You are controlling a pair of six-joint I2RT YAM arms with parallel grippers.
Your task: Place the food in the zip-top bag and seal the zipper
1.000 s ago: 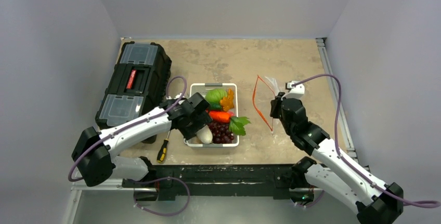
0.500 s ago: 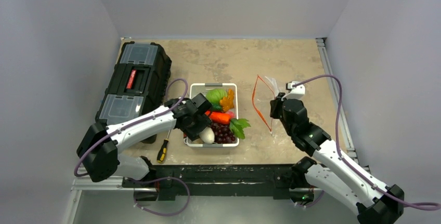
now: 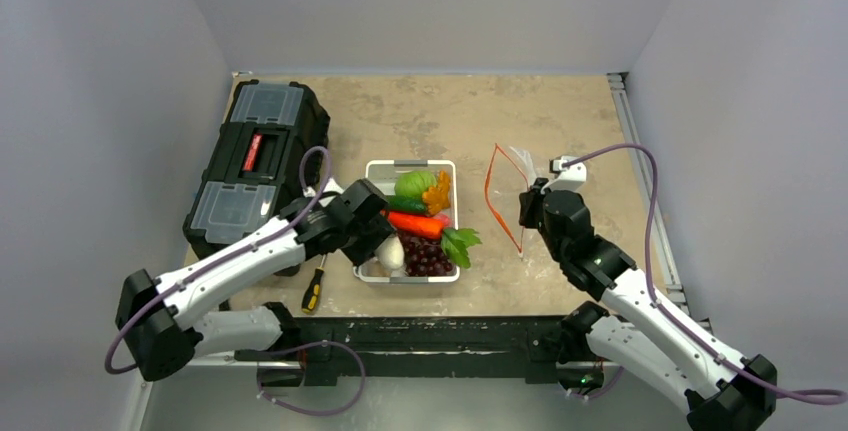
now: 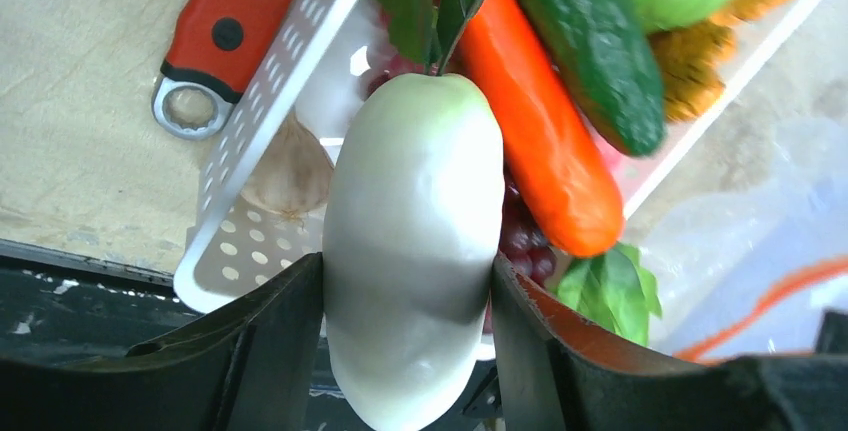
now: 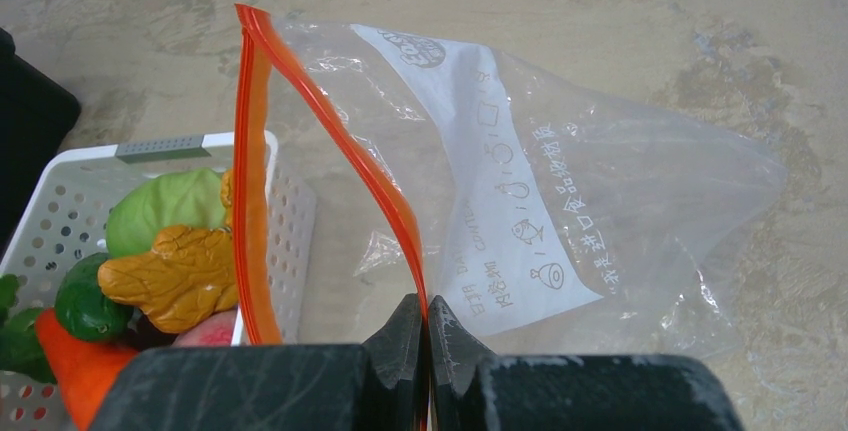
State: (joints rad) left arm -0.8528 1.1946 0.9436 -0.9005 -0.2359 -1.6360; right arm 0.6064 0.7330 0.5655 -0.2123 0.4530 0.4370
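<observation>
My left gripper (image 4: 405,351) is shut on the white radish (image 4: 412,251), both fingers pressed against its sides; it hangs over the near left corner of the white tray (image 4: 270,121). Below it lie the orange carrot (image 4: 540,121), green cucumber (image 4: 590,41), purple grapes (image 4: 525,241) and leafy greens (image 4: 610,291). From above, the radish (image 3: 391,252) shows at the left gripper (image 3: 385,249). My right gripper (image 5: 427,326) is shut on the zipper (image 5: 330,121), holding the mouth of the zip-top bag (image 5: 560,181) upright and open toward the tray.
A black toolbox (image 3: 258,156) stands at the left. A yellow-handled screwdriver (image 3: 313,291) lies near the front edge, and a red-handled wrench (image 4: 225,36) lies just left of the tray. A garlic bulb (image 4: 290,166) sits in the tray's corner.
My left jaws have closed in on the radish, and the left arm has swung its elbow leftward, drawing the wrist slightly left. The right arm and bag have not moved.
</observation>
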